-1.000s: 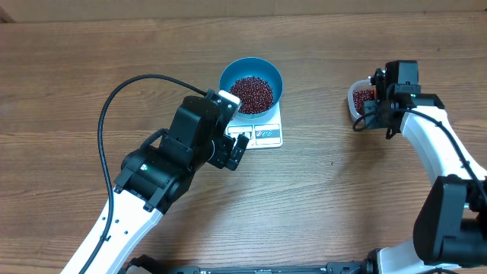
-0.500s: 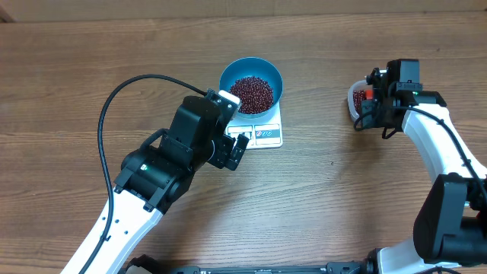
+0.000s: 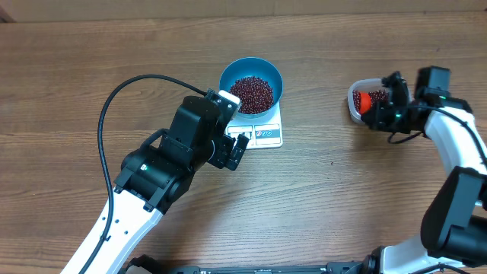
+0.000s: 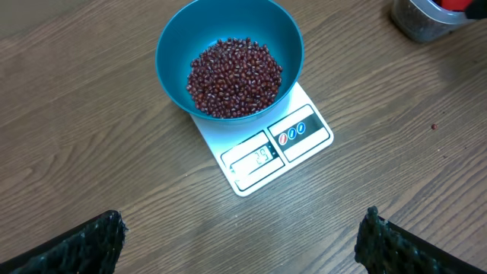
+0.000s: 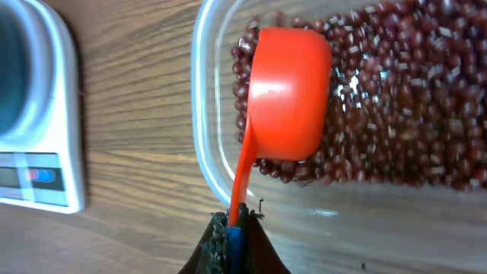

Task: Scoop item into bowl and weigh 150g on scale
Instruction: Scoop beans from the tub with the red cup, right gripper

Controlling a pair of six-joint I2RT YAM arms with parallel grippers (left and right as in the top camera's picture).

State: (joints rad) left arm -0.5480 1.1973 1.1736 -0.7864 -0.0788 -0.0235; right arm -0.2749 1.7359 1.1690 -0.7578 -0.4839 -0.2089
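Overhead straight down; left wrist above scale [image 4: 262,164]; right wrist close over tub [image 5: 202,114]; scale in all

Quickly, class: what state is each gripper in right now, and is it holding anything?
Left gripper: open, holding nothing.
Right gripper: shut on the orange scoop, its cup among the beans in the clear tub.

Overhead view: bright, even, diffuse light from above; table [image 3: 319,198] grain sharp; soft shadows beneath left arm [image 3: 190,137] and cable [image 3: 114,99].
Left wrist view: well lit, sharp at centre; bowl [image 4: 171,53] inner wall evenly lit; scale [image 4: 293,148] display digits too small to read; left gripper fingertips [image 4: 84,247] dark, soft, in lower corners.
Right wrist view: close range; scoop [image 5: 293,91] carries pale sheen; beans [image 5: 396,84] toward right edge blurred; scale at left edge bowed by lens; right gripper [image 5: 234,240] at bottom centre dark, out of focus.
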